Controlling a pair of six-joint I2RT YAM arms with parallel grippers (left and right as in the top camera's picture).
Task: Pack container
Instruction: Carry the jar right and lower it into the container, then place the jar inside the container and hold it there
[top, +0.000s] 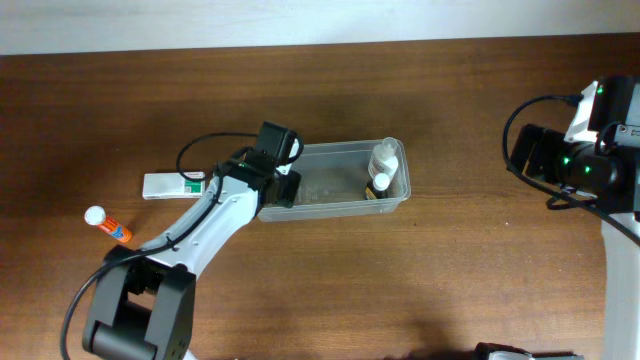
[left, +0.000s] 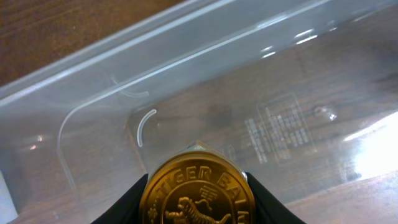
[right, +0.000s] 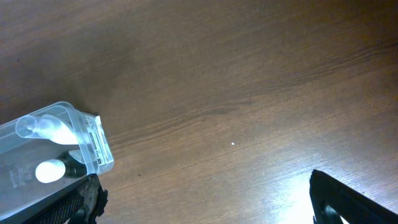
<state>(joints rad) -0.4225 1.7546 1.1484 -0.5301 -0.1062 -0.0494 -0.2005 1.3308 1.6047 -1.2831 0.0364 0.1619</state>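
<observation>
The clear plastic container (top: 345, 205) lies mid-table; it also shows in the left wrist view (left: 93, 99) and the right wrist view (right: 93, 146). At its right end lie a clear bottle (top: 385, 155) and a dark bottle with a white cap (top: 379, 184), the cap also visible in the right wrist view (right: 50, 170). My left gripper (top: 282, 186) is over the container's left end, shut on a gold-lidded Tiger Balm jar (left: 197, 193). My right gripper (right: 205, 199) is open and empty above bare table at the far right.
A white and green box (top: 172, 185) lies left of the container. A small orange bottle with a white cap (top: 108, 224) lies further left. The table's back edge meets a white wall.
</observation>
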